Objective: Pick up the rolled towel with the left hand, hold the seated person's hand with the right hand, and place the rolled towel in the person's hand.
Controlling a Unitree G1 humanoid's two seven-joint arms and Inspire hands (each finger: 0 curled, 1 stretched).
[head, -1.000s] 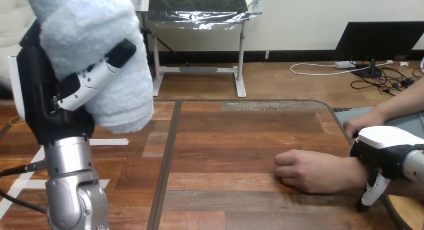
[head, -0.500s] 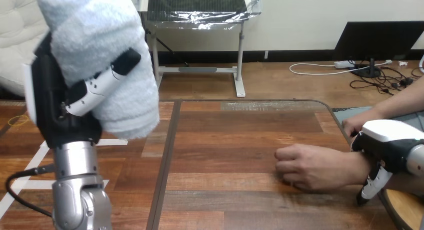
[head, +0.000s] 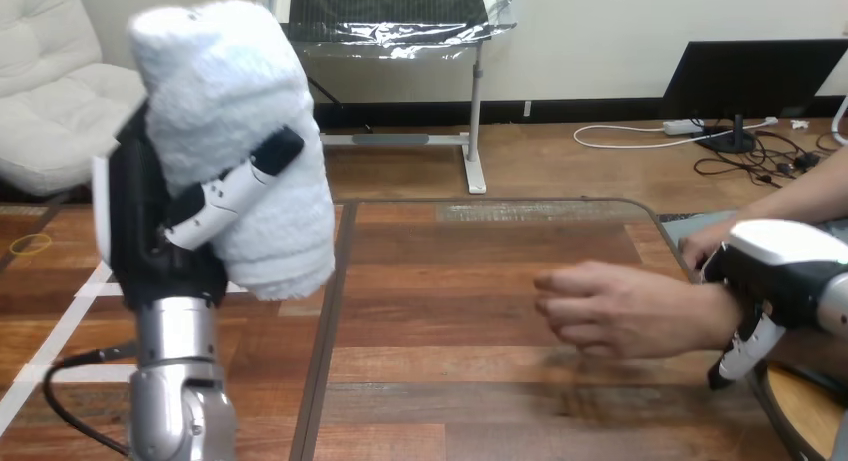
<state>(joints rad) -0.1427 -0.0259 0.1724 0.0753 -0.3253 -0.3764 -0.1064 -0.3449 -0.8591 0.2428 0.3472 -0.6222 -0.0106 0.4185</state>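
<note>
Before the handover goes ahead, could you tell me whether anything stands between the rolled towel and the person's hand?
Nothing visible does. The left hand holds the rolled towel raised, and only bare table lies between it and the person's hand. The right hand clasps the wrist beyond it.

Wooden table (head: 450, 381) — plank top, dark rim

The rolled towel (head: 235, 131) sits in the left hand (head: 150, 221), raised over the wooden table (head: 450, 381)'s left edge. Well to the right, the person's hand (head: 620, 311) is over the table, seemingly just off its surface. The right hand (head: 775, 271) is wrapped over its wrist (head: 722, 316). The person's other hand (head: 706, 243) lies behind, at the table's right edge.
</note>
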